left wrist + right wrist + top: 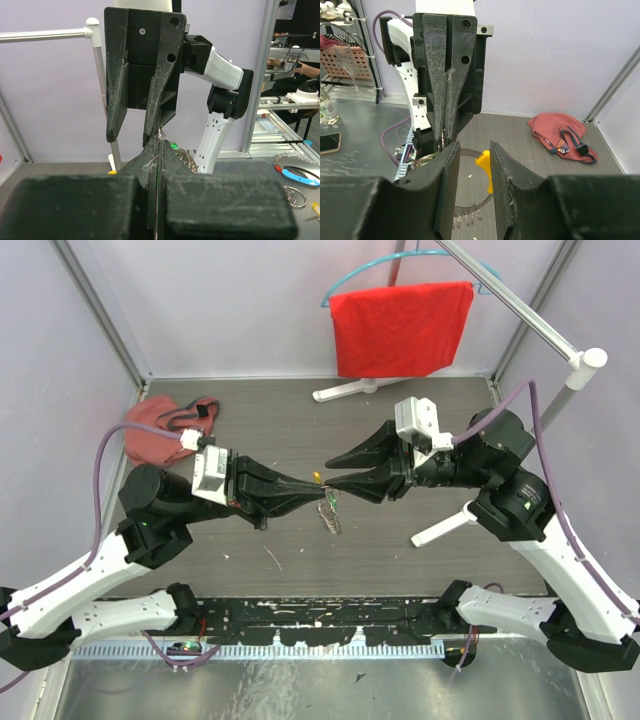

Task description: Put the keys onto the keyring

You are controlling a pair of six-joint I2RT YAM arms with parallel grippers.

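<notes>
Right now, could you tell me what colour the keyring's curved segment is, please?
Silver-grey; that segment shows best in the right wrist view.

Left gripper (316,484): at the surface's (400,550) middle, pointed toward 3 o'clock, jaws closed on the keyring (329,516).
Right gripper (333,472): opposite, pointed toward 9 o'clock, tip to tip with the left, jaws apart.
Keyring: hung under the meeting tips, toward 6 o'clock.
Pouch (160,430): on the surface at 10 o'clock, behind the left arm.
Cloth (400,328): at 12 o'clock, beyond the surface's far edge.
Stand (560,390): at 2 o'clock, behind the right arm.
</notes>
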